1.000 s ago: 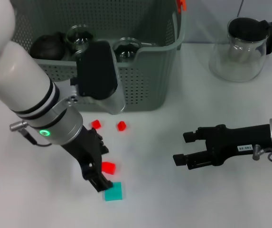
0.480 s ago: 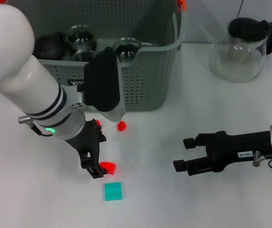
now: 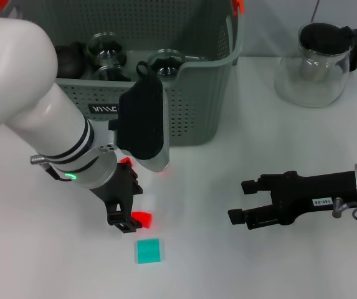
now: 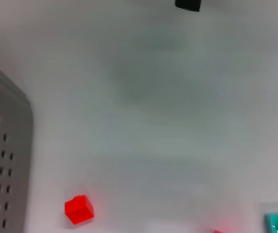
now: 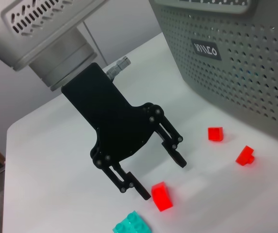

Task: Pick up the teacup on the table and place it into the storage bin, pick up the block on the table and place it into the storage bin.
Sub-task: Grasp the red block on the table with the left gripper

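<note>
White table: plain and glossy, pale wall behind in the right wrist view
Bin: grey-green perforated basket at the back, orange clip on the rim – glass cups and a dark round thing sit inside
Pitcher: clear glass, black lid, off to the right
Blocks: red block and teal block on the table
Left claw: fingers spread, empty – low over the red block
Right claw: open, empty, well apart

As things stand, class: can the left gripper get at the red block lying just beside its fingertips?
Probably yes. The left gripper hangs open with the red block just off one fingertip, on bare table, unobstructed.
</note>
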{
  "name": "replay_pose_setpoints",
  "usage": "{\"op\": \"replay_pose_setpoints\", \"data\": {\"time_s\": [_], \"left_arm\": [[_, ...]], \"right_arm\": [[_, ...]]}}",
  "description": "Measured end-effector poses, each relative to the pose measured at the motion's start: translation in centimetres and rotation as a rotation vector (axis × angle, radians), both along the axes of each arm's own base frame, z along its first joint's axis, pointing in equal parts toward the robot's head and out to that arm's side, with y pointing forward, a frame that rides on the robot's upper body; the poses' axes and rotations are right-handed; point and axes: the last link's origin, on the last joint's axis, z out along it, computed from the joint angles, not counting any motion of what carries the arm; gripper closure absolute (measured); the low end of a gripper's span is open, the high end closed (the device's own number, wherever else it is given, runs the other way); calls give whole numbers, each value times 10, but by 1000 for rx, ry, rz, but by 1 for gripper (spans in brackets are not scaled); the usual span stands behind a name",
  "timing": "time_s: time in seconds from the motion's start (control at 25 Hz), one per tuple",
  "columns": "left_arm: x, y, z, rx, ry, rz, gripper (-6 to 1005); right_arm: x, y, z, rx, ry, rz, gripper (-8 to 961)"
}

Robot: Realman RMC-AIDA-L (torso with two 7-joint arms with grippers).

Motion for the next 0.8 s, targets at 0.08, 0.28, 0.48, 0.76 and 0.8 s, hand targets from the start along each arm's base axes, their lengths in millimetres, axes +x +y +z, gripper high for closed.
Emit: {"op": "replay_pose_setpoints", "data": {"time_s": [0.08, 0.28, 0.48, 0.76, 0.8], "left_arm": [[0, 0, 0, -4, 2, -3, 327], [-4, -1, -4, -19, 11, 3, 350], [-5, 1, -6, -17, 9, -2, 353], [-5, -1, -9, -40, 15, -6, 357], [-4, -2, -10, -45, 14, -7, 422]], "right_arm": [[0, 0, 0, 1, 0, 0, 6], [1, 1, 1, 3, -3, 0, 6], [0, 1, 1, 4, -3, -1, 6], [0, 1, 1, 5, -4, -2, 6], [0, 1, 1, 5, -4, -2, 7]]}}
